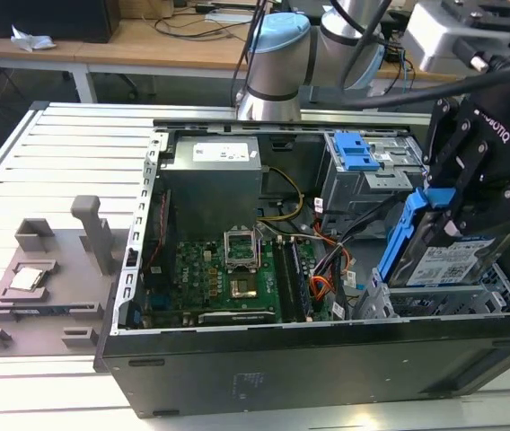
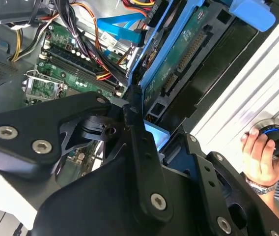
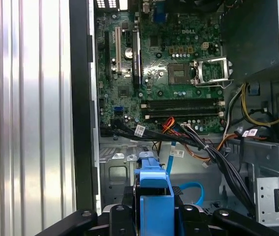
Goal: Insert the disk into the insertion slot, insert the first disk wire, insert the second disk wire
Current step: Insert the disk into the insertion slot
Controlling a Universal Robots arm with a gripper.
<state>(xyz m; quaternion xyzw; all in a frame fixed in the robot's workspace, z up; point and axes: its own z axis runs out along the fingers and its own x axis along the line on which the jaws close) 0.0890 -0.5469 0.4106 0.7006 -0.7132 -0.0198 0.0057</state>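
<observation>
The disk, a silver drive with a white label in a blue carrier, hangs tilted at the exterior view's right. My black gripper is shut on its upper part. Its lower end sits just over the insertion slot, a grey perforated bay in the open case's front right corner. In the second wrist view the disk's green underside shows past the gripper linkage. In the first wrist view the blue carrier edge stands between my fingers, above grey sheet metal. A loose blue cable lies beside it.
A taller grey cage with a blue latch stands behind the slot. Black and orange cable bundles cross between the motherboard and the bays. A person's hand rests on the slatted table by the case. A grey fixture lies at the left.
</observation>
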